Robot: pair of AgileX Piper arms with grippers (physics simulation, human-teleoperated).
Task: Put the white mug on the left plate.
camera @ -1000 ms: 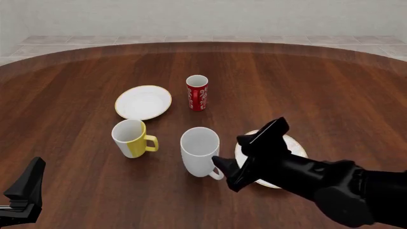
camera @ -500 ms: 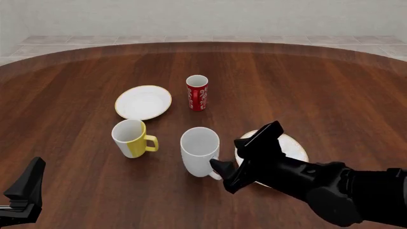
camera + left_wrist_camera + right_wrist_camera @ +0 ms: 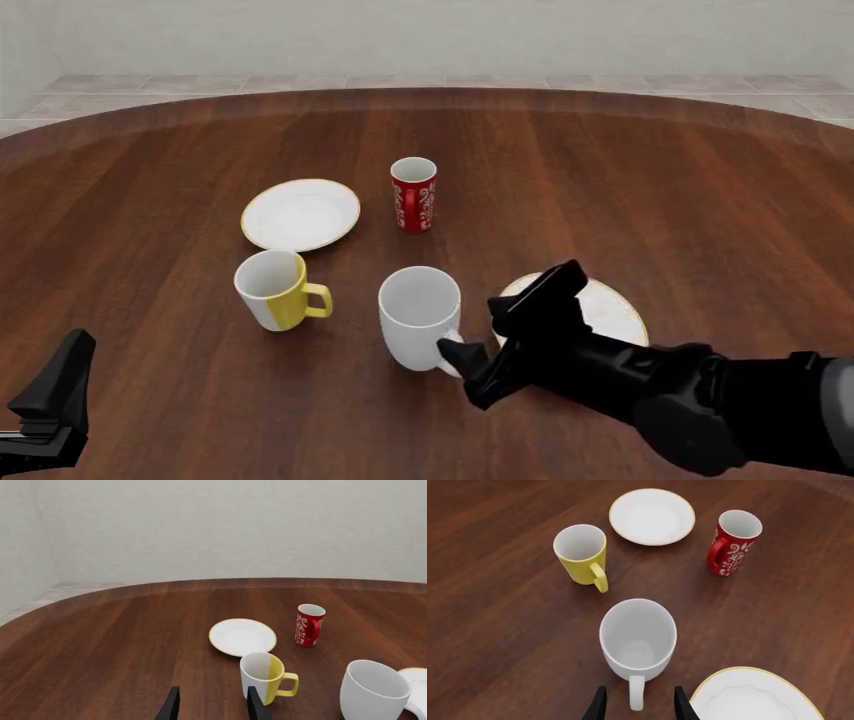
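The white mug (image 3: 419,312) stands upright mid-table, its handle turned toward the near right. My right gripper (image 3: 470,326) is open at that handle. In the right wrist view the white mug's (image 3: 638,637) handle lies between the two spread fingers of the right gripper (image 3: 638,692), and I cannot tell if they touch it. The left plate (image 3: 300,214) lies bare at the far left, also seen in the wrist views as the left plate (image 3: 652,516) and the left plate (image 3: 242,636). My left gripper (image 3: 56,388) rests open at the near left corner, holding nothing.
A yellow-and-white mug (image 3: 275,290) stands between the white mug and the left plate. A red patterned cup (image 3: 414,195) stands right of that plate. A larger gold-rimmed plate (image 3: 617,308) lies partly under my right arm.
My right gripper has crept left and slightly lower, closing in on the white mug's handle. The mug, the other cups, the plates and the left arm have not moved.
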